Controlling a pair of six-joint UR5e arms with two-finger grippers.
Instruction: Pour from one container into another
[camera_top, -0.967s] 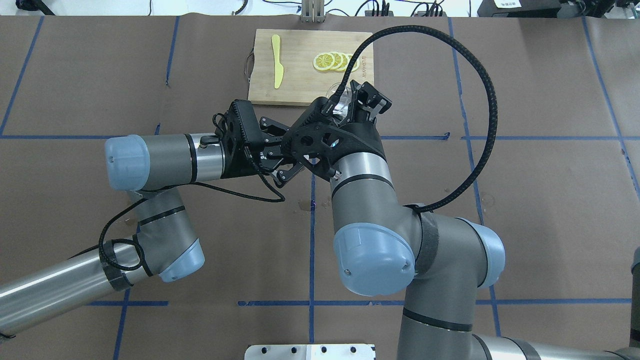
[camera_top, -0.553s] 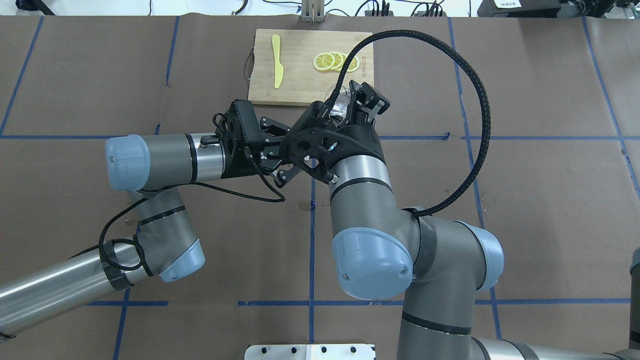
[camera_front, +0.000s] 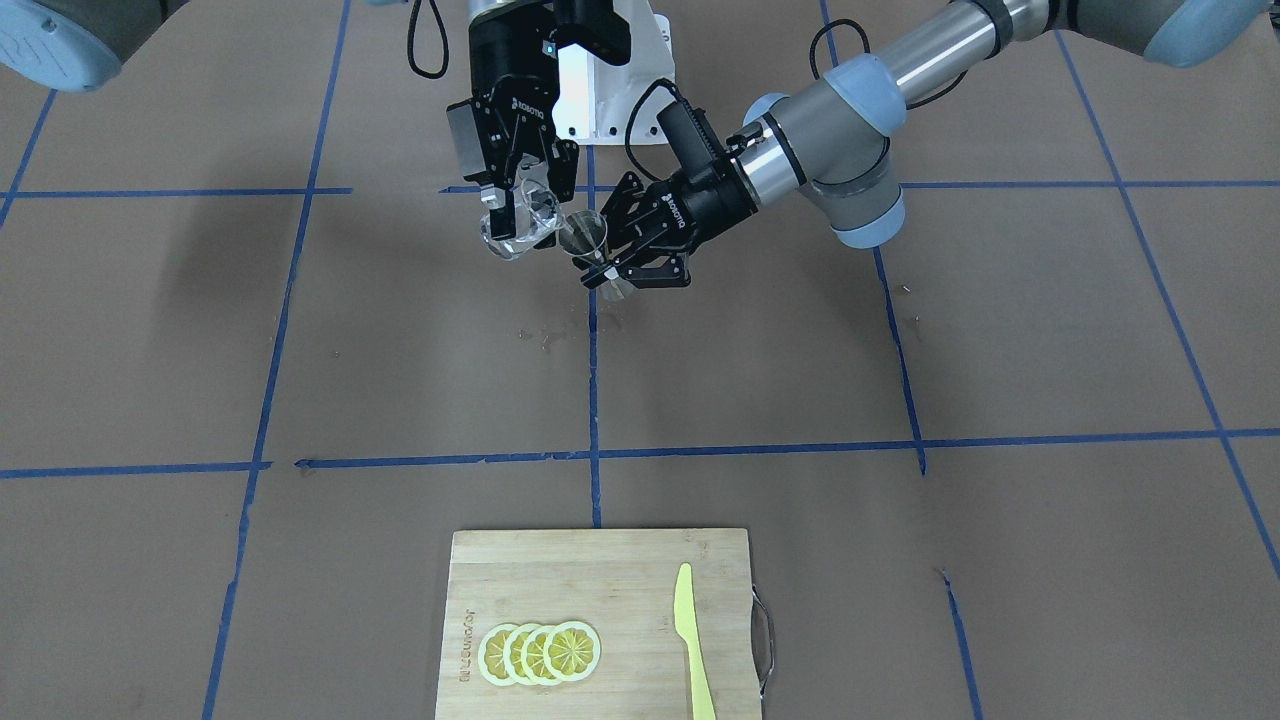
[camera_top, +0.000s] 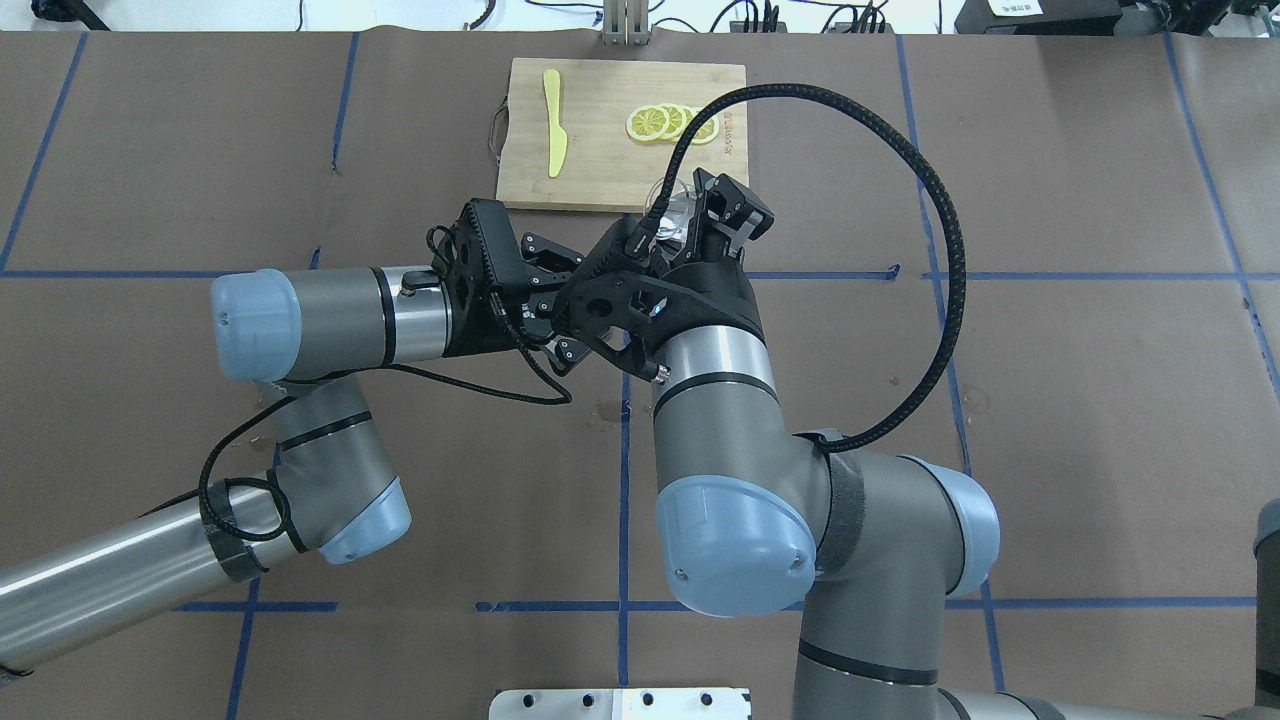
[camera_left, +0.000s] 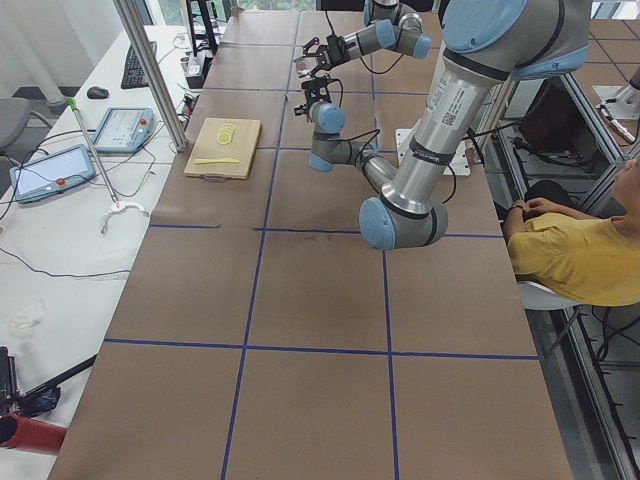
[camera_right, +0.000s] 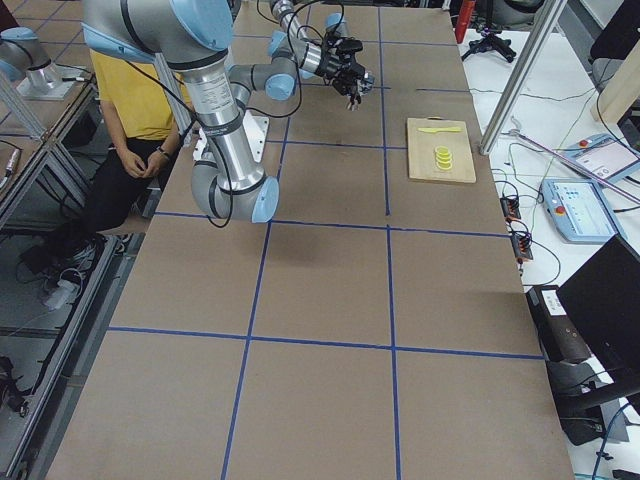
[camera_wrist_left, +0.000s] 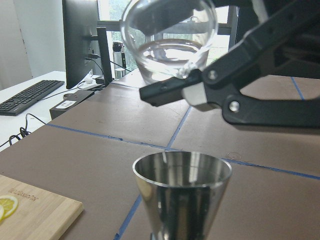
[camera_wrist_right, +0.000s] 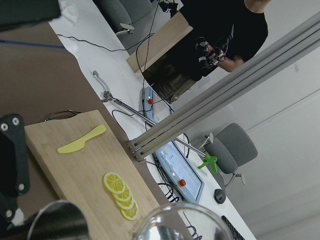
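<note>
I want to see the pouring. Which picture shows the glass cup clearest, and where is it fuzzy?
Left wrist view: glass cup sharp and brightly backlit, jigger below. Right wrist view: its rim blurs at the bottom edge.

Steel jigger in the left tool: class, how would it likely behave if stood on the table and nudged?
The steel jigger looks like rigid polished metal, so probably stiff and slippery in the left tool. Its narrow waist and tall hourglass shape suggest it tips easily, then rolls in an arc.
</note>
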